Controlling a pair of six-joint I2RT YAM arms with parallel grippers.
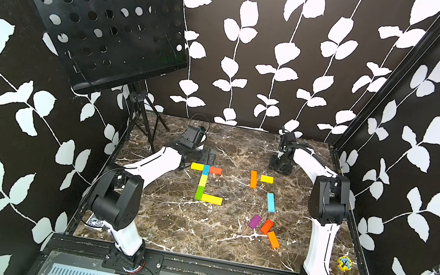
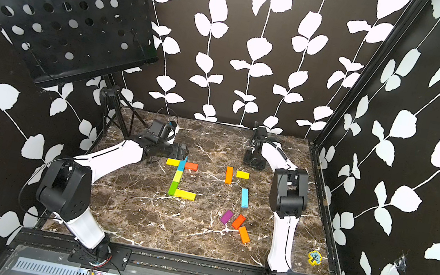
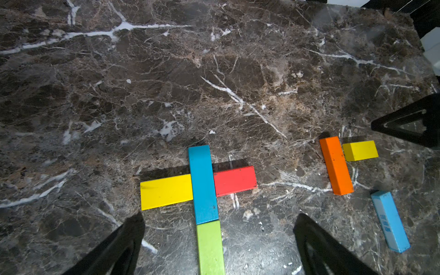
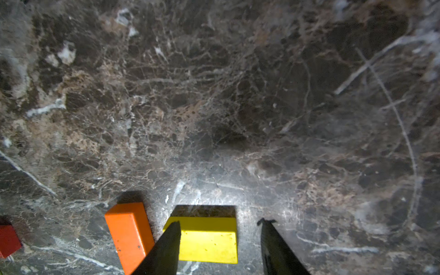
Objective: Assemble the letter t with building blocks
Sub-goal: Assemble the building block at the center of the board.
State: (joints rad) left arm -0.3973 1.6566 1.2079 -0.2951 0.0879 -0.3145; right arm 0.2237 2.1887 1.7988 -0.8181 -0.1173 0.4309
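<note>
A letter t (image 1: 203,183) of building blocks lies left of centre: a yellow, blue and red crossbar, a blue-to-green stem (image 3: 209,245) and a yellow foot (image 1: 211,199). My left gripper (image 1: 208,156) (image 3: 220,215) hangs open at its top end, jaws wide either side of the stem, touching nothing. To the right lie an orange bar (image 1: 253,179) (image 4: 129,235), a short yellow block (image 1: 266,179) (image 4: 209,240) and a blue bar (image 1: 270,202). My right gripper (image 1: 281,165) (image 4: 219,222) is open over the yellow block, with a gap between one fingertip and the block's end.
Loose purple (image 1: 254,221), red (image 1: 266,226) and orange (image 1: 273,239) blocks lie front right. A small yellow round piece (image 1: 345,263) sits near the right front corner. A black perforated music stand (image 1: 109,30) rises at the back left, its tripod (image 1: 136,120) by the table's edge.
</note>
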